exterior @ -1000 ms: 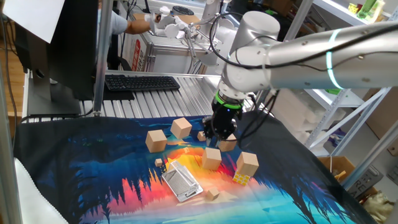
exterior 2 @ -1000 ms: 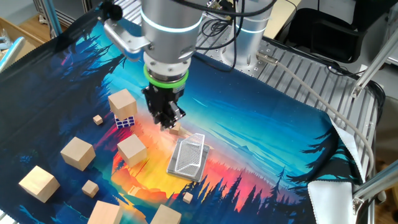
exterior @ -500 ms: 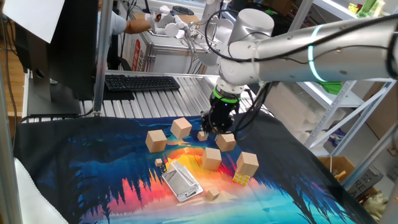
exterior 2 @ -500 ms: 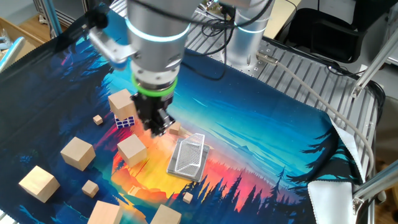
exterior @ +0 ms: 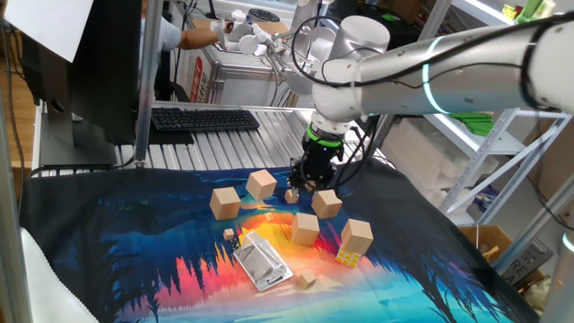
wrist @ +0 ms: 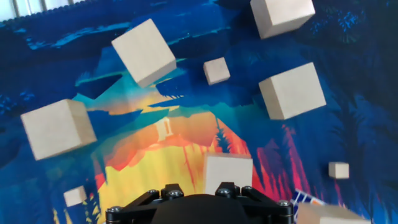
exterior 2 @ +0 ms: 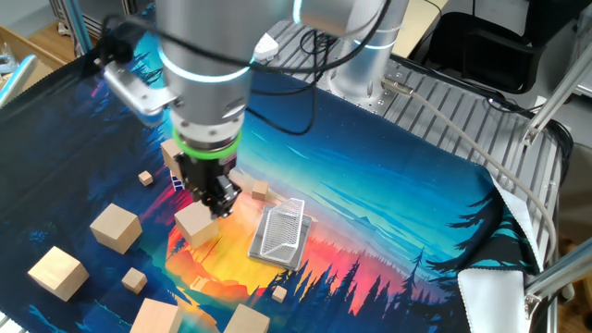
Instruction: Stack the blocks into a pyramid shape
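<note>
Several light-tan wooden blocks lie scattered on the colourful cloth: one block (exterior: 261, 184), a second (exterior: 225, 202), a third (exterior: 326, 203) and a fourth (exterior: 306, 228). A further block (exterior: 357, 236) rests on the multicoloured puzzle cube (exterior: 348, 257). My gripper (exterior: 314, 177) hangs partly open and empty just above and behind the third block. In the other fixed view the gripper (exterior 2: 215, 200) hovers over a block (exterior 2: 196, 225). The hand view shows that block (wrist: 228, 172) right ahead of the hand's black body (wrist: 199, 205); the fingertips are hidden there.
A metal grater (exterior: 262, 260) lies on the cloth near the front. Tiny wooden cubes (exterior: 291, 195) (exterior 2: 260, 191) (wrist: 216, 70) are strewn among the blocks. A keyboard (exterior: 204, 118) sits on the slatted table behind the cloth.
The arm has swung away from the grater towards the cluster of blocks, with the gripper now partly open and empty. No block has moved.
</note>
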`<state>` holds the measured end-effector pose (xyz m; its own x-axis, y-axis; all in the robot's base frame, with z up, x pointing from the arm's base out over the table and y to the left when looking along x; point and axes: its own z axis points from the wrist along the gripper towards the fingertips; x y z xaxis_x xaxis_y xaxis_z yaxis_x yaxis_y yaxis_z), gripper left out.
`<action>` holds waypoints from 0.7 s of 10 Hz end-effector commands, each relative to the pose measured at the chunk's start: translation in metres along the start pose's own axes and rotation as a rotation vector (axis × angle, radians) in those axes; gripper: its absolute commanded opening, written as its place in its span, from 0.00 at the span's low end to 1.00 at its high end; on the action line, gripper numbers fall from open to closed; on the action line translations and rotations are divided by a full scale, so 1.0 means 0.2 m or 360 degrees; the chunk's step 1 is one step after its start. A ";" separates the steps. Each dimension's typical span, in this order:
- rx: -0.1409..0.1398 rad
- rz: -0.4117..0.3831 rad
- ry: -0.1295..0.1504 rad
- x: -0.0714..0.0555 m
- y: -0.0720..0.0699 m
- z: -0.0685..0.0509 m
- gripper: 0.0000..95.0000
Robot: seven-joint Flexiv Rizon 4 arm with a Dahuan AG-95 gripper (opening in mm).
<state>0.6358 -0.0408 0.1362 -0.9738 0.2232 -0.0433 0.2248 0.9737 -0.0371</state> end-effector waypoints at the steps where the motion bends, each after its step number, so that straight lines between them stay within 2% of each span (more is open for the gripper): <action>1: -0.0006 -0.0020 -0.0011 0.01 -0.03 0.05 0.40; 2: -0.0011 -0.0031 -0.0009 0.01 -0.05 0.08 0.40; 6: 0.0004 -0.0078 -0.0011 0.01 -0.07 0.14 0.40; 7: 0.0004 -0.0081 -0.0013 0.01 -0.08 0.15 0.60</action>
<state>0.6315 -0.0586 0.1041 -0.9837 0.1732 -0.0477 0.1752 0.9837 -0.0409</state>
